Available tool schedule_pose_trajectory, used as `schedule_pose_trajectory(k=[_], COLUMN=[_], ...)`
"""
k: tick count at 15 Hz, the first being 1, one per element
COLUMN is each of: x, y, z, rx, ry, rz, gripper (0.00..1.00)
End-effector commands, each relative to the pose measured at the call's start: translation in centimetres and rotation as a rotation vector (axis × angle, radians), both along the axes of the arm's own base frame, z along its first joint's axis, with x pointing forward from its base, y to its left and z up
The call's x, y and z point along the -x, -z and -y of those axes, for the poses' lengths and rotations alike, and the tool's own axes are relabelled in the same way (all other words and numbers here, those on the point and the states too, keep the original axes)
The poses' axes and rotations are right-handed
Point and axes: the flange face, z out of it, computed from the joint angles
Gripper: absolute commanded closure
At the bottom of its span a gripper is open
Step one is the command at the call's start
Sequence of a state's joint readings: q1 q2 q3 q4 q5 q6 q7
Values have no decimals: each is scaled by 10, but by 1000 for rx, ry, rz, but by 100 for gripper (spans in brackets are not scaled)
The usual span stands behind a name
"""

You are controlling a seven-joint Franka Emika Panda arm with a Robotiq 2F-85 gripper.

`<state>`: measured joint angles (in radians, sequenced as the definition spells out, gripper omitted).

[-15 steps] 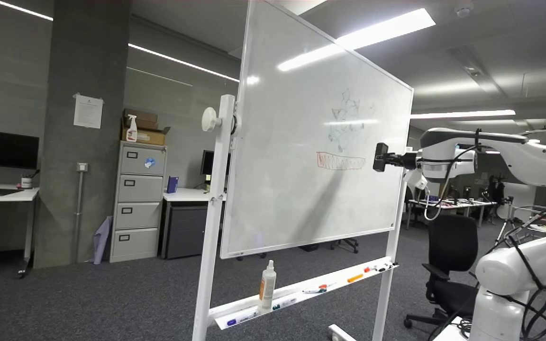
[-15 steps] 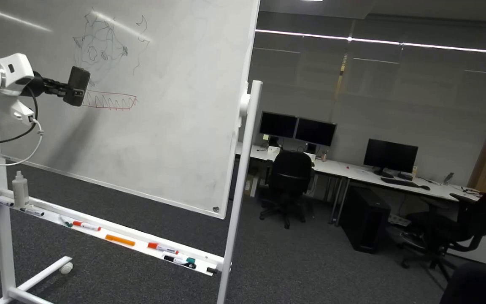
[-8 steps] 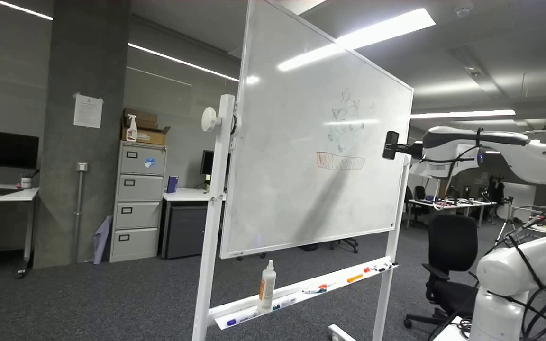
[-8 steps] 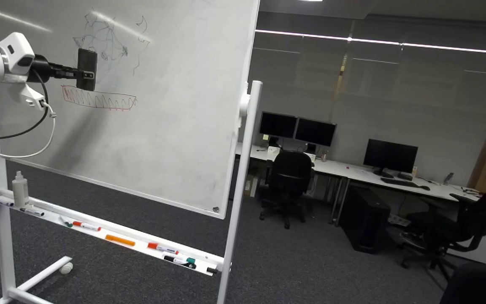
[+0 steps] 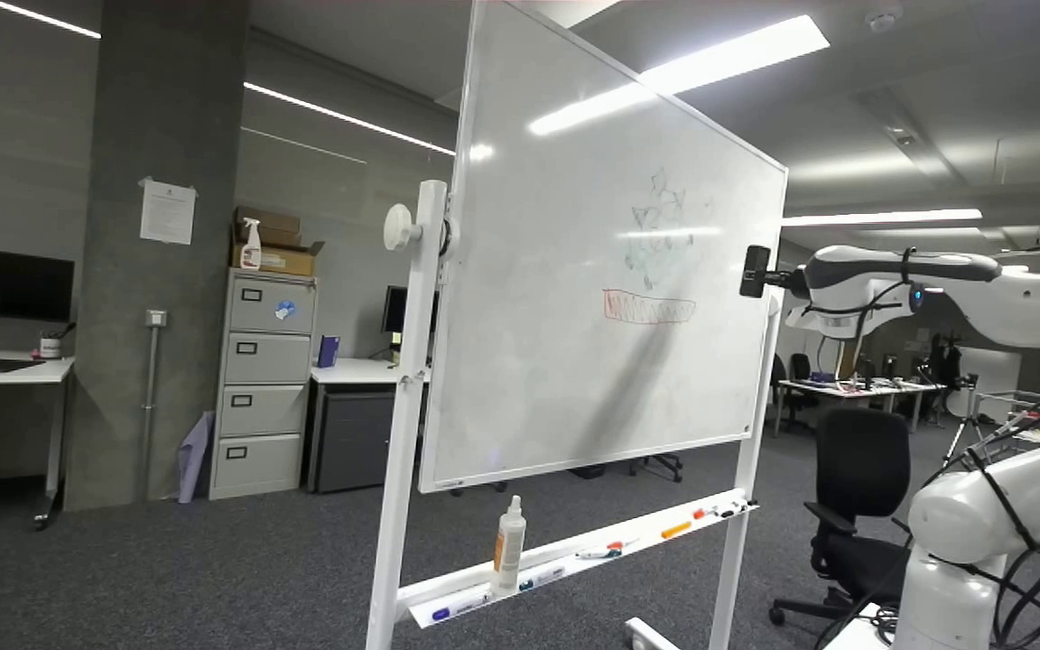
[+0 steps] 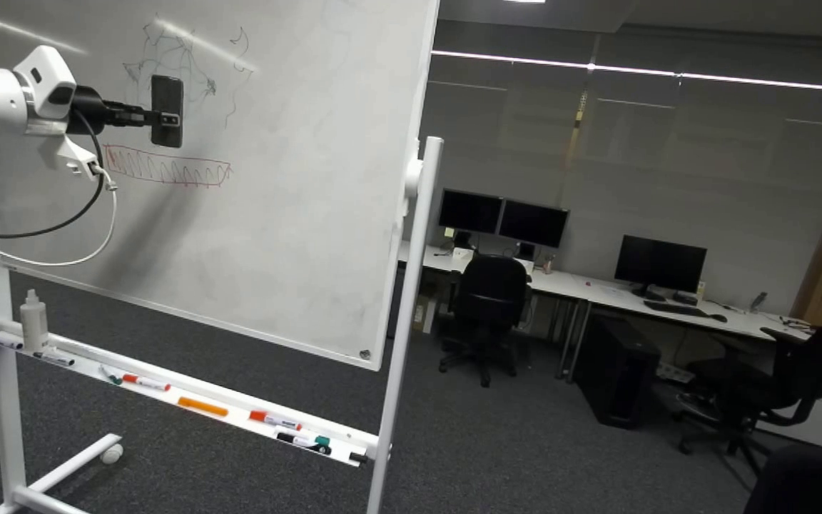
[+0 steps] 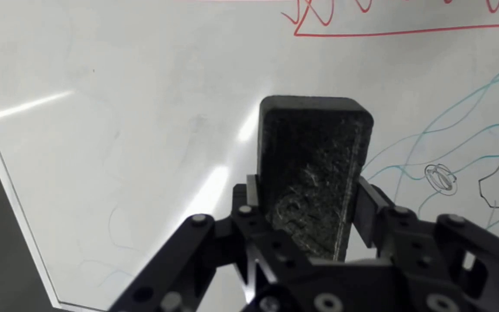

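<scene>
My gripper [image 7: 306, 190] is shut on a black block-shaped eraser [image 7: 314, 143], with one finger on each long side. The eraser also shows upright in both exterior views [image 5: 755, 271] [image 6: 167, 100]. I hold it in front of the whiteboard [image 6: 297, 250]; it looks apart from the surface, but the exact distance is hard to tell. On the board is a red zigzag-filled rectangle [image 6: 168, 171], below the eraser in an exterior view and at the top of the wrist view [image 7: 362, 34]. A teal and black line drawing [image 7: 442, 177] is partly hidden behind the eraser in an exterior view.
The tray [image 6: 232, 421] under the board holds several markers, an orange stick [image 6: 203, 406] and a spray bottle [image 5: 509, 546]. White board posts [image 5: 404, 406] stand at the sides. Cables [image 6: 108, 228] hang from the wrist. An office chair [image 5: 861, 469] stands near the arm.
My gripper has moved up and to the right in both exterior views with the eraser still held. The eraser has turned from tilted to nearly upright.
</scene>
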<state>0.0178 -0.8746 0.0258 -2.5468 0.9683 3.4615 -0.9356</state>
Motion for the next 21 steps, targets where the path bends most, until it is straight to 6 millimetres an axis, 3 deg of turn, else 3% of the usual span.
schedule_pose_trajectory(k=[1,8,14,15,21], x=[-8,-29,-63,-52,-64], y=[-5,3,16,16,24], z=[18,41,21,22,19], rx=[9,55,129,117,120], ry=[33,68,42,33,30], rz=[-3,-51,-105,-100,-124], gripper=[70,70,70,45,45])
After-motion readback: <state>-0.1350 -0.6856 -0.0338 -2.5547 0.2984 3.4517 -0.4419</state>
